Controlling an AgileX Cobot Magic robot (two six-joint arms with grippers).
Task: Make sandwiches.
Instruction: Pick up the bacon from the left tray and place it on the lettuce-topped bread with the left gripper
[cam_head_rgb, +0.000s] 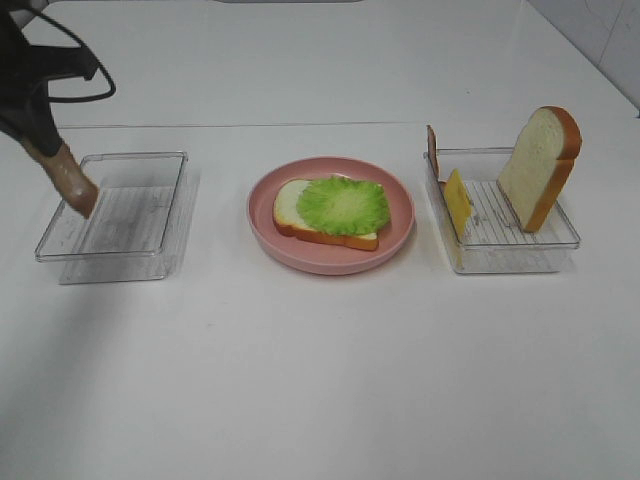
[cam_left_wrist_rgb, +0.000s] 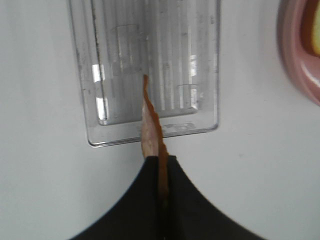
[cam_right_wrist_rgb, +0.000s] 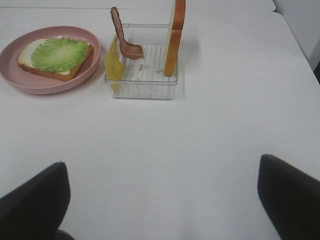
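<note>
From the high camera we saw the left gripper (cam_head_rgb: 48, 150) clamped on a bacon strip (cam_head_rgb: 76, 186) above the left tray (cam_head_rgb: 135, 156). The bread slice (cam_head_rgb: 288, 208) and lettuce (cam_head_rgb: 343, 205) lay on the plate (cam_head_rgb: 330, 266). We judged it best to carry the strip across and lay it flat on the lettuce. The left wrist view showed the strip edge-on, so its length was hard to read. In the right wrist view the right gripper (cam_right_wrist_rgb: 162, 197) stood wide open and empty, its fingers partly cut off. Cheese (cam_right_wrist_rgb: 114, 62) and upright bread (cam_right_wrist_rgb: 175, 40) stood in the right tray (cam_right_wrist_rgb: 142, 89).
</note>
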